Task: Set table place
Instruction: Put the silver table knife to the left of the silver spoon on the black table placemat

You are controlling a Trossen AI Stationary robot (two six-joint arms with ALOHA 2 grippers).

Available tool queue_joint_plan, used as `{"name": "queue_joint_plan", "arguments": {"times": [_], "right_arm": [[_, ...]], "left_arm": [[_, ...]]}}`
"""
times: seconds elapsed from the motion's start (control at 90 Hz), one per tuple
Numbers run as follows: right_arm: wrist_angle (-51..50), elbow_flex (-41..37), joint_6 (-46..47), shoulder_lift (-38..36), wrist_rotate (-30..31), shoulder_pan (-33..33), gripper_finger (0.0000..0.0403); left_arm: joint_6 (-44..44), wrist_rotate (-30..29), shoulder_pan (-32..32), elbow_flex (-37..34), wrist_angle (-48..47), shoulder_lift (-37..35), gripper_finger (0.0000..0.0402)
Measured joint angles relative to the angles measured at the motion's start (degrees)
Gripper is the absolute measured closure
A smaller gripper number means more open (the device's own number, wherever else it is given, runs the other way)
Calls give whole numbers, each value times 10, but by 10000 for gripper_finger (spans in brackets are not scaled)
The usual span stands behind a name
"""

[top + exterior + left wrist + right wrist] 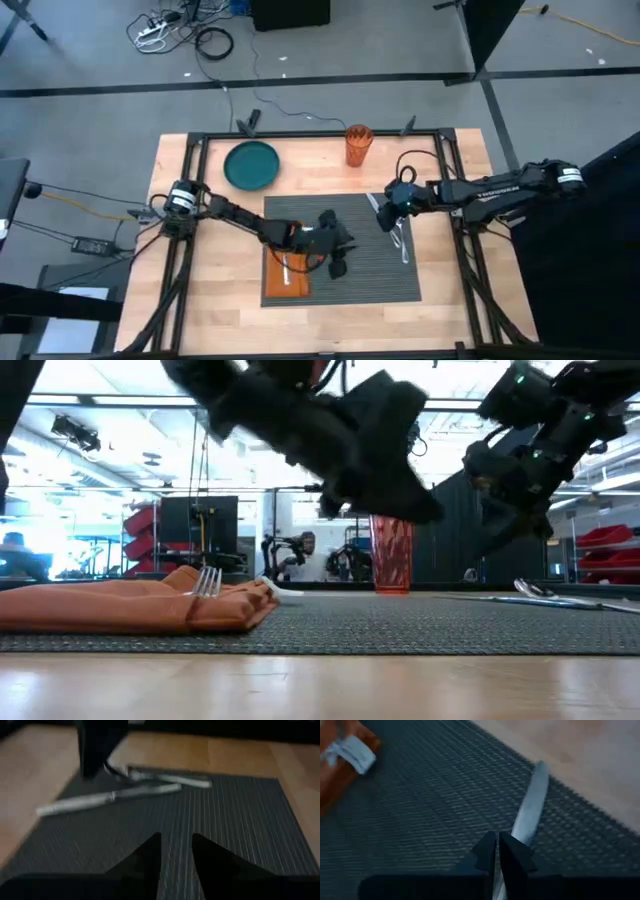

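The dark ribbed place mat (350,275) lies on the wood table (200,300). An orange napkin (287,272) with a fork (207,581) on top rests on the mat's left part. A knife (530,802) and a second utensil (107,799) lie on the mat's right part. My right gripper (497,850) is shut on nothing, above the knife at the mat's far right. My left gripper (176,855) hovers open over the mat's middle (338,262), beside the napkin, with nothing between its fingers. A teal plate (250,165) and an orange cup (358,143) stand beyond the mat. My right gripper has nothing between its two fingers, which are above the knife and slant down from the table's right side. The knife stretches away beneath the fingers, on the mat.
The plate sits on bare wood at the far left, the cup (392,555) at the far middle. Bare mat lies between the napkin and the utensils. The black frame (300,135) runs along the table's edges.
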Motion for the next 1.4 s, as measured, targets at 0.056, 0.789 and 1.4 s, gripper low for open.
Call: {"name": "queue_joint_plan", "arguments": {"times": [0.056,0.789,1.4], "right_arm": [[0,0,-14,11,-14,-15,403],[97,1,-93,146,-80,-112,262],[141,0,-60,161,-119,-46,263]], "left_arm": [[11,5,15,20,-16,5,308],[12,71,86,63,32,111,308],[13,70,85,63,-9,114,308]]}}
